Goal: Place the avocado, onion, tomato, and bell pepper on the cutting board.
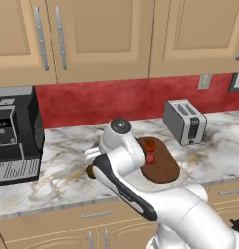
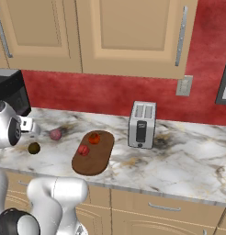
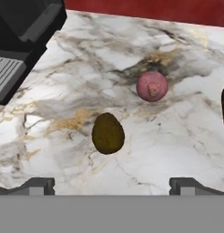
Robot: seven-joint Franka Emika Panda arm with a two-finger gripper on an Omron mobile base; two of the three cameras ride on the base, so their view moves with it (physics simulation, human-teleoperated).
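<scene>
Now the jaws stand spread wide and empty, hovering over the avocado [image 3: 108, 133], which lies alone on the marble desk [image 3: 177, 136]. It looks smooth, egg-shaped and firm, so it may roll; pinch across its narrow middle. Beyond it sits the onion [image 3: 151, 86], apart, with the cutting board [image 2: 93, 153] further off.

Base views flanking; hand view overhead
</scene>
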